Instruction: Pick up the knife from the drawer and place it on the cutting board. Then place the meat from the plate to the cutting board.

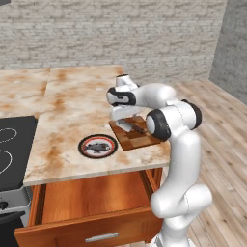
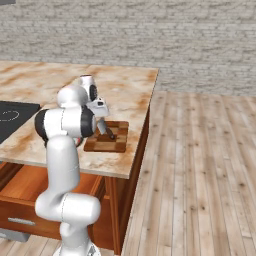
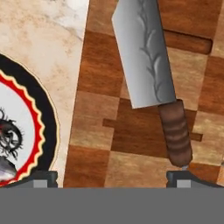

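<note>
No text, label, brand, number or sign can be read on anything in these views.

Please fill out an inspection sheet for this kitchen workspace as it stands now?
Surface: marbled counter, with a black stovetop at its left.
Knife: lies flat on the cutting board, blade pointing away from the hand.
Meat: on the plate, beside the board, not yet moved.
Drawer: pulled open below the counter; its visible inside looks bare.
Clutter: nothing seen.
Hand: open above the board, fingers apart, holding nothing; the knife handle's end lies near one fingertip.
Cables: nothing seen.
Surroundings: grey brick wall, wooden plank floor.
</note>
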Motion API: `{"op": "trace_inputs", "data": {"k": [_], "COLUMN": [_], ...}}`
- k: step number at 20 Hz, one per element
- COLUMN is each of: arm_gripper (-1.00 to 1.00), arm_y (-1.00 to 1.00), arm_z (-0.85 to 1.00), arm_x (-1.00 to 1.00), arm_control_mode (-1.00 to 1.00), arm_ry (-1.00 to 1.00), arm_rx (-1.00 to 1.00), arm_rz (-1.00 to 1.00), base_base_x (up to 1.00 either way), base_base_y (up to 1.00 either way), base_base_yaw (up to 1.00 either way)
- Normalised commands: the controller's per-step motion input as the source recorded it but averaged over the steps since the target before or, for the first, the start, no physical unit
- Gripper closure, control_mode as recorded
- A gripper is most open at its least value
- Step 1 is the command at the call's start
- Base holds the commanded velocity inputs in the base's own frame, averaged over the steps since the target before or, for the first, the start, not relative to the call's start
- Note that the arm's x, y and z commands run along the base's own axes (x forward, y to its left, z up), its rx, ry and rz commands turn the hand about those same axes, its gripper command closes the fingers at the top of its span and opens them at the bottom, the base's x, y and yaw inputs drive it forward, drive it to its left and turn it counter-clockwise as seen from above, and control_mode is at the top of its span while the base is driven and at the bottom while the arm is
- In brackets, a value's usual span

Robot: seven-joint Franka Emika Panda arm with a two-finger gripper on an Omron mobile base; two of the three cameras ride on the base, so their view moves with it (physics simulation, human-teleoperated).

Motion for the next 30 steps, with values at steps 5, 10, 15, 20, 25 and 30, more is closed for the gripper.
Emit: {"op": "trace_inputs", "data": {"k": [5, 10, 15, 20, 25, 30], "arm_gripper": [-1.00, -1.00, -1.00, -1.00, -1.00, -1.00], "arm_y": [0.79, 0.41, 0.44, 0.41, 0.40, 0.17], "arm_z": [0.00, 0.01, 0.00, -0.11, -0.14, -0.37], "arm_x": [-0.36, -0.59, -0.44, -0.44, -0.15, 0.15], "arm_control_mode": [-1.00, -1.00, -1.00, -1.00, -1.00, -1.00], "arm_ry": [0.13, 0.01, -0.13, -0.10, -0.01, 0.13], "arm_rx": [0.01, 0.04, 0.00, 0.00, 0.00, 0.04], "arm_rz": [0.00, 0.17, 0.25, 0.25, 0.22, 0.15], "base_base_x": [0.00, 0.00, 0.00, 0.00, 0.00, 0.00], "base_base_y": [0.00, 0.00, 0.00, 0.00, 0.00, 0.00], "base_base_yaw": [0.00, 0.00, 0.00, 0.00, 0.00, 0.00]}}
